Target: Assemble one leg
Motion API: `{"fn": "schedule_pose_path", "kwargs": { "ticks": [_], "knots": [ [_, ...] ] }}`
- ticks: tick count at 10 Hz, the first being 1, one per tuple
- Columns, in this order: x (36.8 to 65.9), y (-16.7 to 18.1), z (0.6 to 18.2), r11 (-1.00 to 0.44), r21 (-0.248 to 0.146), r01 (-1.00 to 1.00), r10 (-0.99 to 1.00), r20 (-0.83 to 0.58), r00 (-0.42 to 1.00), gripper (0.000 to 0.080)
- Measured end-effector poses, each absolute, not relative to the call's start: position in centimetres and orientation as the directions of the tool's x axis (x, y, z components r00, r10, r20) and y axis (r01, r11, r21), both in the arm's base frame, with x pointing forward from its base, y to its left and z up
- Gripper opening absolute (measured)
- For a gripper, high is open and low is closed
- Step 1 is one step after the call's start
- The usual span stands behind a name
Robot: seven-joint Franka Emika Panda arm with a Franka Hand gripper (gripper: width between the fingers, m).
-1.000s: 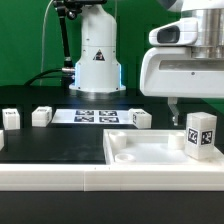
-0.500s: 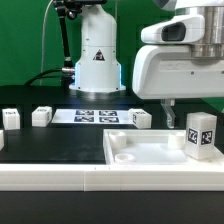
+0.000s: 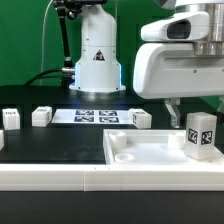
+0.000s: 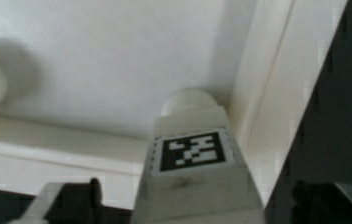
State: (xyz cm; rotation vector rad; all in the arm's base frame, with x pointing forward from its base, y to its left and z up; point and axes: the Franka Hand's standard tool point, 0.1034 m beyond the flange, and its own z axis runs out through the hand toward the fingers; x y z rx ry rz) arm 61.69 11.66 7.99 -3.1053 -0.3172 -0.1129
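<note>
Seemingly spread wide, the gripper (image 3: 189, 108) hangs just above the leg (image 3: 201, 136), which stands upright on the tray (image 3: 140, 152) beside its rim; fingers (image 4: 80, 197) flank it, apart.

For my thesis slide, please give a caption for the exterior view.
The gripper hovers over the white tray-like piece, where one tagged leg stands upright.
</note>
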Motion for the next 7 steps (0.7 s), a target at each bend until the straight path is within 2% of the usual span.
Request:
{"fn": "schedule_pose_path", "kwargs": {
  "ticks": [1,2,3,5,7],
  "knots": [
    [61.69,11.65,7.99,-0.979,-0.011,0.203,0.201,0.074,0.977,0.0394],
    [61.7,11.66,7.99,-0.979,-0.011,0.203,0.201,0.074,0.977,0.0394],
    [61.69,11.66,7.98,-0.981,-0.012,0.195,0.193,0.074,0.978,0.0291],
    [61.68,11.66,7.97,-0.986,-0.014,0.167,0.166,0.073,0.983,0.0291],
    [61.6,11.92,7.89,-0.997,-0.041,-0.064,-0.067,0.066,0.996,0.0291]
  ]
}}
